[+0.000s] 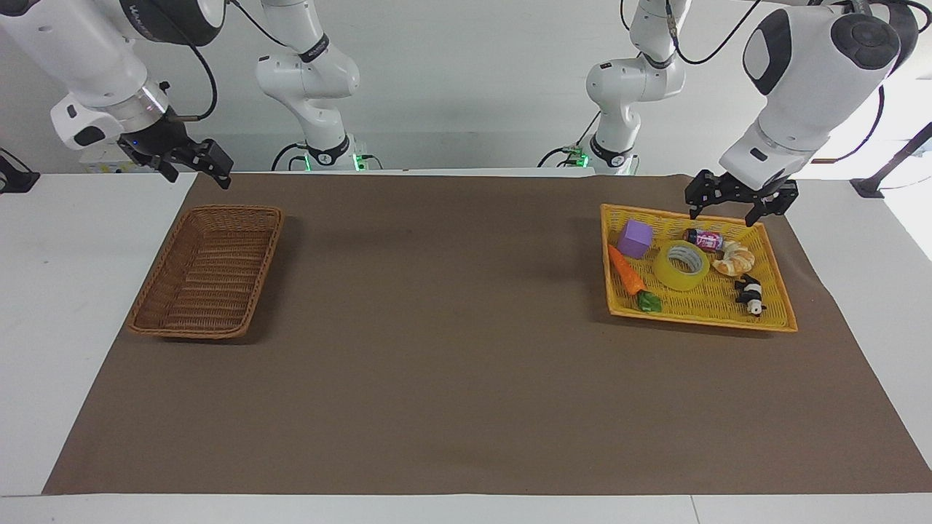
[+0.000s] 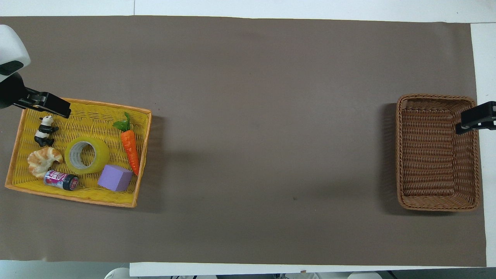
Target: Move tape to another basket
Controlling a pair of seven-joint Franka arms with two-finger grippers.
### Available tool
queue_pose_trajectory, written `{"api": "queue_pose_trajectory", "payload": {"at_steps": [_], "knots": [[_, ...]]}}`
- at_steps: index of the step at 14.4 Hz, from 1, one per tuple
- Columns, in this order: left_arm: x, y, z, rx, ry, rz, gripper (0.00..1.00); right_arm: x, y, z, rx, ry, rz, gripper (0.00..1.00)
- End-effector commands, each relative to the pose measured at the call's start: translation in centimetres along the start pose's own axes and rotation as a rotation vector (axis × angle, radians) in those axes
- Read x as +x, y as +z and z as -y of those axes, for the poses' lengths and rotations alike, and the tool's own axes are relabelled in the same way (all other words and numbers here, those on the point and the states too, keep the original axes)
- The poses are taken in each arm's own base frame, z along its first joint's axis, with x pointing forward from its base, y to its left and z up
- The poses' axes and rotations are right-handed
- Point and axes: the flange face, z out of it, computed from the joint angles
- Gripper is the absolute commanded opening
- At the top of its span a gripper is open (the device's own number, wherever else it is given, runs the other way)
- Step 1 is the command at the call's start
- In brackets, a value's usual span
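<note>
While its jaws stand apart and empty, the left gripper point(image 1: 735, 202) hangs over the side of the yellow tray point(image 1: 779, 313) away from the robot, with the tape point(image 1: 681, 266) lying flat in the tray below and just nearer the robot than the fingertips. Crowding the roll are a small can point(image 1: 703, 239), a croissant point(image 1: 734, 259), a purple cube point(image 1: 635, 238), a toy carrot point(image 1: 626, 270) and a panda figure point(image 1: 750, 295). A descent onto the tape risks clipping the can or croissant, or pinching only the roll's thin wall so that it slips free on the lift. Well apart, at the right arm's end of the table, the right gripper point(image 1: 195, 164) waits open by the brown basket point(image 1: 173, 309); a long carry or handover could drop the roll short.
</note>
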Motion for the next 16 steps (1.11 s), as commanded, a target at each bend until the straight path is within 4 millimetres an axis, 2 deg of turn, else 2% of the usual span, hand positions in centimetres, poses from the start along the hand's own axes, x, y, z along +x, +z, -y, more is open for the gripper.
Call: {"api": "queue_pose_trajectory", "payload": {"at_steps": [1, 8, 9, 10, 13, 14, 16], "knots": [[-0.7, -0.1, -0.4, 0.003, 0.003, -0.005, 1.0, -0.4, -0.3, -0.1, -0.004, -0.011, -0.002, 1.0], [-1.4, 0.4, 0.0, 0.003, -0.014, 0.008, 1.0, -0.4, -0.3, -0.1, -0.004, -0.011, -0.002, 1.0], [-1.7, 1.3, 0.1, 0.002, -0.016, 0.024, 1.0, -0.4, -0.4, -0.1, -0.004, -0.011, -0.003, 1.0], [-2.8, 2.4, 1.0, 0.006, -0.035, 0.022, 1.0, -0.4, -0.4, -0.1, -0.004, -0.011, -0.003, 1.0], [-6.2, 8.5, 3.0, 0.035, -0.092, -0.064, 1.0, -0.4, -0.4, -0.1, -0.004, -0.011, -0.003, 1.0], [-6.6, 9.9, 3.3, 0.035, -0.1, -0.077, 1.0, -0.4, -0.4, -0.1, -0.004, -0.011, -0.003, 1.0], [-7.4, 12.0, 5.4, 0.019, -0.136, -0.058, 1.0, -0.4, -0.4, -0.1, -0.004, -0.011, -0.003, 1.0]]}}
